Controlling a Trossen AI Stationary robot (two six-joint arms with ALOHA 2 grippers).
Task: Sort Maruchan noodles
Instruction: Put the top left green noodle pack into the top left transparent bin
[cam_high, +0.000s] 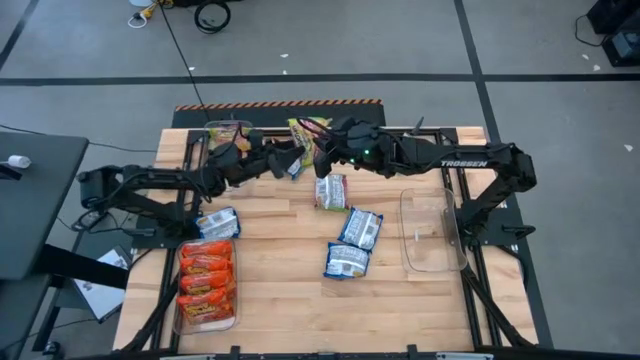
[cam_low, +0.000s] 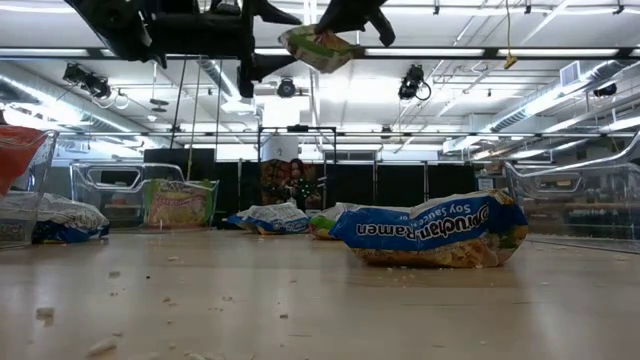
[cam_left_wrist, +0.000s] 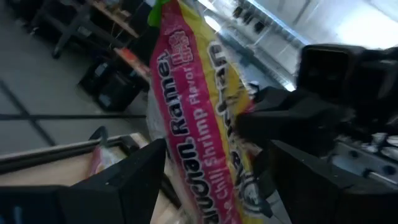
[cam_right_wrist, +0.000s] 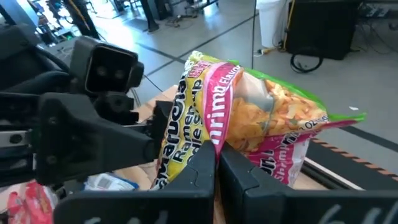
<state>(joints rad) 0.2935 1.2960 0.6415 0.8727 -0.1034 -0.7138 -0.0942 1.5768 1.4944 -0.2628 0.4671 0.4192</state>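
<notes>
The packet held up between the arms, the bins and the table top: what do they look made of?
Green-pink-yellow packet: thin glossy plastic film, crinkled, with highlights. Empty bin: clear rigid-looking plastic; the table shows through. Table top: pale wood, probably butcher block, judging by its plank seams.

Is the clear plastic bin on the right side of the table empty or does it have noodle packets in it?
Empty. From above, the clear plastic bin shows only bare wood through its bottom.

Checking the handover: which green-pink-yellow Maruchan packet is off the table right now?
The chili shrimp packet pinched in the shut right gripper, high at the table's far edge; the left gripper is open beside it.
</notes>
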